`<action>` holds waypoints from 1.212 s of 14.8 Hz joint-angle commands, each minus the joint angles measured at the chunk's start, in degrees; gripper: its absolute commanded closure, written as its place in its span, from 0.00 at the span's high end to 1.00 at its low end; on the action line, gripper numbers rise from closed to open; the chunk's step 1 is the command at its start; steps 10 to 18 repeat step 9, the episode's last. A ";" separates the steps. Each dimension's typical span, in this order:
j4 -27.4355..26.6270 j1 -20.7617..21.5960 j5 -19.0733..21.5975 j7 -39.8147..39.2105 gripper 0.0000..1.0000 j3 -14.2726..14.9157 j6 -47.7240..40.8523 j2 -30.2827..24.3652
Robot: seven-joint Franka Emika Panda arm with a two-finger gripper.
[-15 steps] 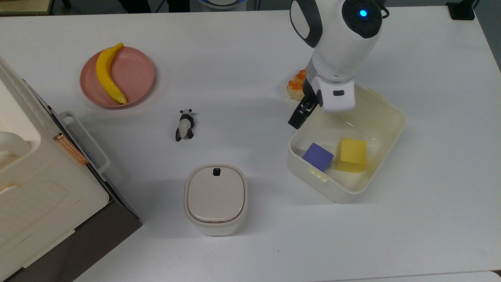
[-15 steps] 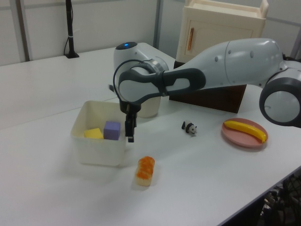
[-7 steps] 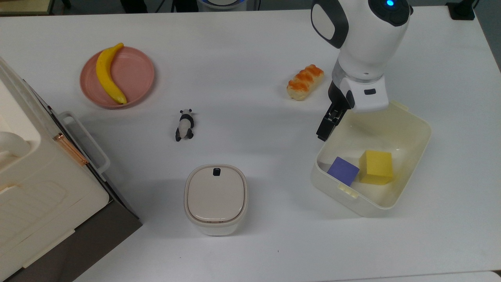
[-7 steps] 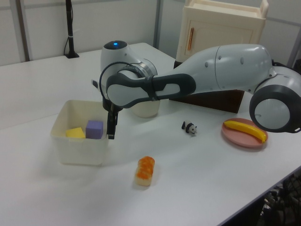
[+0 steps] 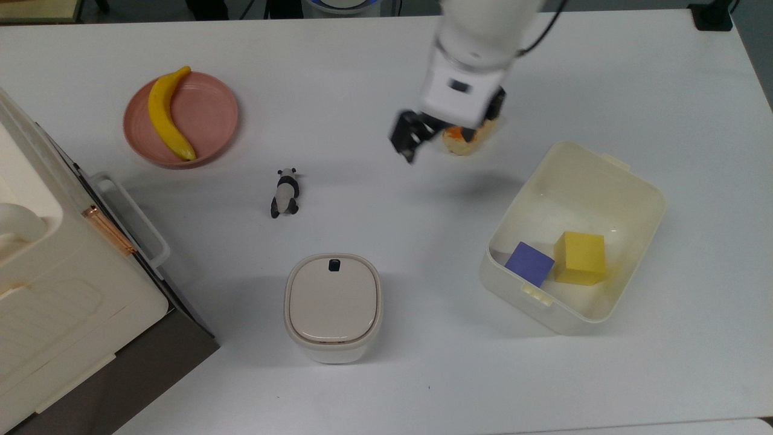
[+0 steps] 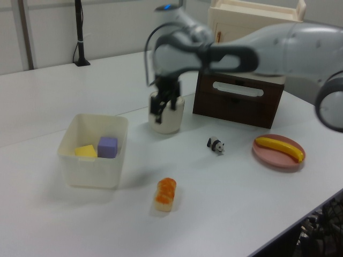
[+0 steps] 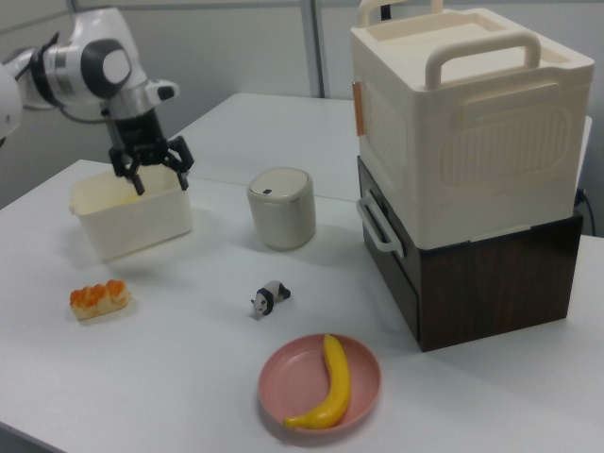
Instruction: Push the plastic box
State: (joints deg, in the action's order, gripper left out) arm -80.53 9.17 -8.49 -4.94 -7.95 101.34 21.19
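The plastic box (image 5: 634,181) is a cream-white lidless tub at the top view's right, holding a purple cube (image 5: 529,264) and a yellow cube (image 5: 580,258). It also appears in the left view (image 6: 91,168) and the right view (image 7: 132,226). My gripper (image 5: 412,134) hangs above the table, apart from the box, toward the top view's upper left of it. Its fingers are spread open with nothing between them (image 7: 153,170). In the left view the gripper (image 6: 163,101) shows in front of the lidded container.
An orange-topped bread piece (image 5: 465,140) lies partly under my hand. A small lidded container (image 5: 333,302), a panda figure (image 5: 285,192) and a pink plate (image 5: 208,115) with a banana (image 5: 166,115) stand on the white table. A big cream appliance (image 7: 462,123) sits on a dark base.
The box first slid toward the top view's right under the gripper's push. Since then the gripper has risen, left the box's rim, swung to the top view's left and kept its fingers spread.
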 commanded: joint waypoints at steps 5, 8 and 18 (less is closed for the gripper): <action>-3.58 -14.44 -0.29 13.21 1.00 -3.57 -5.89 -9.33; -3.58 -15.85 -0.21 12.85 1.00 -3.04 -5.45 -9.24; -3.58 -16.11 -0.21 12.85 1.00 -3.04 -5.27 -9.24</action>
